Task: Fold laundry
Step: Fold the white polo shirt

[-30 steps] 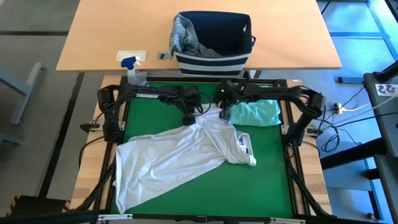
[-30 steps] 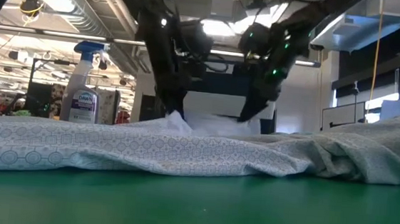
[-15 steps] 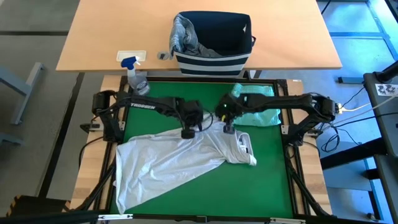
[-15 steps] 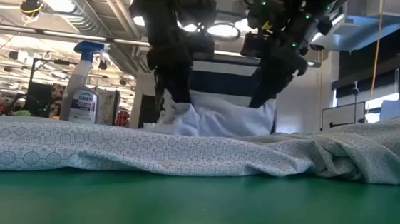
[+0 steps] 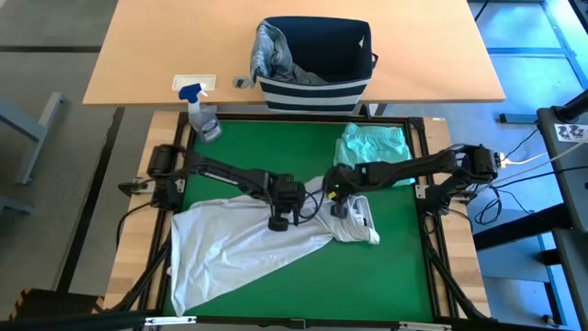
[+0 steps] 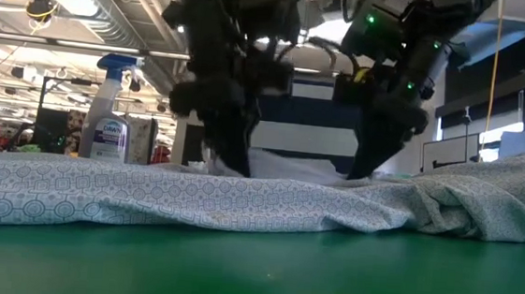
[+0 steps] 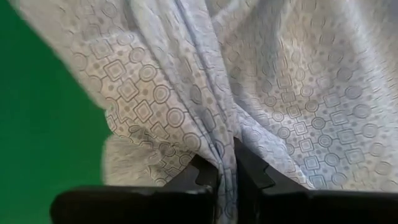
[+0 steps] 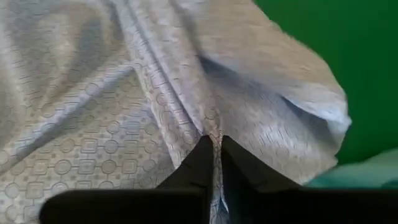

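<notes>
A white t-shirt [image 5: 243, 244] with a fine printed pattern lies spread on the green mat [image 5: 395, 267], its collar [image 5: 360, 216] toward the right. My left gripper [image 5: 278, 221] and my right gripper [image 5: 340, 210] stand side by side over its far part, each shut on a ridge of cloth. In the low view the left gripper [image 6: 231, 159] and the right gripper [image 6: 369, 165] come down onto the shirt [image 6: 193, 198]. A mint-teal garment [image 5: 375, 149] lies bunched at the mat's far right, touched by neither gripper. My left gripper pinches a raised fold of the shirt [image 7: 225, 146] between its two fingers, coming steeply from above. The cloth fans out from the fingers in creases and the rest lies on the mat. My right gripper pinches a narrow gathered fold [image 8: 213, 134] near the collar side, also steeply from above. The cloth spreads away from it onto the mat.
A spray bottle [image 5: 197, 108] stands at the mat's far left corner. Beyond the mat, on a wooden table, a navy-and-white striped basket [image 5: 317, 60] holds a grey-blue garment [image 5: 268, 46] hanging over its rim. Bare green mat lies at the far side and near right.
Both grippers have gone toward the table's near edge and sunk a little, staying shut on the shirt. They have drawn its far edge over the rest of the shirt, whose near part has stayed in place. The mint garment now lies mostly clear of the arms.
</notes>
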